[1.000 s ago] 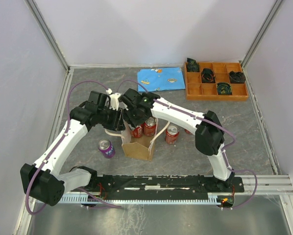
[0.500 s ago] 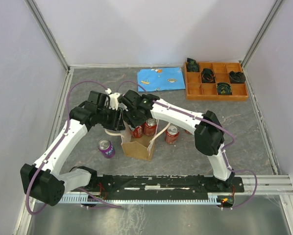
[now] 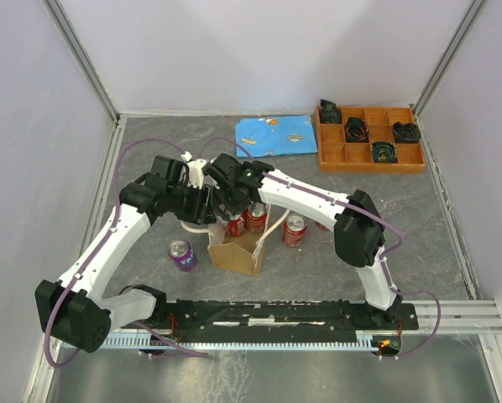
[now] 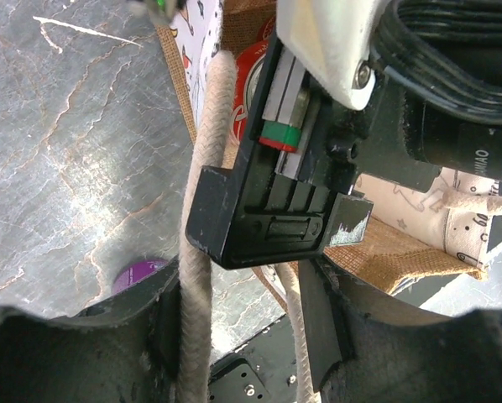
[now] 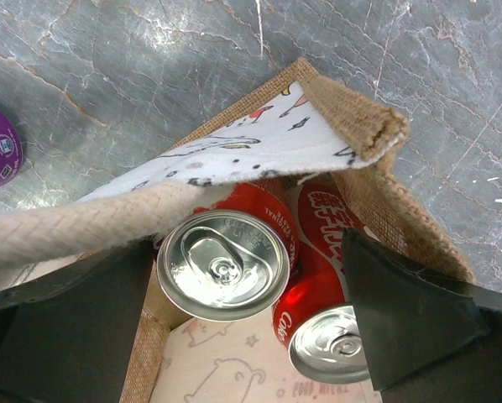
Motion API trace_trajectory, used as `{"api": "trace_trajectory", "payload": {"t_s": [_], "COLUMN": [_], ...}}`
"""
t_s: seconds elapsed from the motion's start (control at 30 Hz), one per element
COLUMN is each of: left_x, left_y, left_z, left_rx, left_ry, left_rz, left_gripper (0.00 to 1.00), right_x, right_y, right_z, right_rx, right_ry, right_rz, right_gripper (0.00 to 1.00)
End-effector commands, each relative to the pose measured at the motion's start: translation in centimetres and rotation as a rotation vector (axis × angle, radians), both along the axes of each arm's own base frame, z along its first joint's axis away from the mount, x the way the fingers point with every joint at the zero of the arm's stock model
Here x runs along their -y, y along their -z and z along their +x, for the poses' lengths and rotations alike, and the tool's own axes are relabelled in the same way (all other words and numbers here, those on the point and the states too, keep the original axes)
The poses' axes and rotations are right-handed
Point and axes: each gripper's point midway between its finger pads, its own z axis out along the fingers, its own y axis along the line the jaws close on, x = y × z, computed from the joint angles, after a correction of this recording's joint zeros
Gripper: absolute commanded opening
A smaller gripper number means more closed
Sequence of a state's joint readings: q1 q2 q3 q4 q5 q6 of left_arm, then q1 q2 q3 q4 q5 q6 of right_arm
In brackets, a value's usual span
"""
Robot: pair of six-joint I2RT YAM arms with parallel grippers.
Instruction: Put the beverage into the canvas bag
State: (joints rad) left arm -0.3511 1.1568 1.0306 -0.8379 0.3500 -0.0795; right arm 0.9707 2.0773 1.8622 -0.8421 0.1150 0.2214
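1. Top external view.
   - The canvas bag [image 3: 234, 256] stands on the desk [image 3: 427, 218] directly beneath both sets of jaws, which meet over its mouth.
   - A red can [image 3: 235, 225] is seen just under the right jaws, and a second red can [image 3: 256, 217] is close beside them.
   - A third red can [image 3: 295, 228] stands on the desk, outward of the right jaws.
   - A purple can [image 3: 180, 254] stands near the left jaws, on the side toward the arm bases.
   - The last two cans are judged not yet bagged.

2. Left wrist view.
   - The left jaws are partly apart.
   - The cream handle [image 4: 202, 168] runs up between them and rests against one inner face. It is not seen to be pinched.
   - Judgement: the handle is hooked this way so that the bag's mouth is drawn wide and the bag is steadied while cans go in.

3. Right wrist view.
   - The right jaws stand wide apart, one on either side of the red can, and nothing is clamped.
   - The red can sits upright inside the bag, with a clear gap on one side.
   - The second red can is also upright in the bag, partly under the other jaw.
   - Judgement: this can is delivered, and the wide jaws should allow a straight lift without dragging it.
   - Risk: the handle lies across the nearer jaw and could be snagged.
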Motion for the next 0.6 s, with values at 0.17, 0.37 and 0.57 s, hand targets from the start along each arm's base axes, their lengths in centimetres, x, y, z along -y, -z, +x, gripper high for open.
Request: {"api": "trace_trajectory", "payload": {"t_s": [0.17,0.37,0.57], "left_x": [1.5,1.6,1.6], "left_y": [-3.4,-4.7,-4.9], "left_z": [0.9,0.6,0.0], "left_rx": [0.116,0.173,0.191], "left_ry": [0.039,0.060,0.091], "left_rz": [-0.097,-0.123,-0.123], "left_gripper": [0.55,0.54,0.49], "right_x": [-0.4,0.3,0.3], "right_y": [-8.7,-10.6,-11.5], "right_z": [0.2,0.0,-0.2], "right_rx": [0.134,0.162,0.159], "right_ry": [-0.009,0.002,0.004], "right_rz": [0.153,0.173,0.188], "right_gripper": [0.98,0.90,0.70]}}
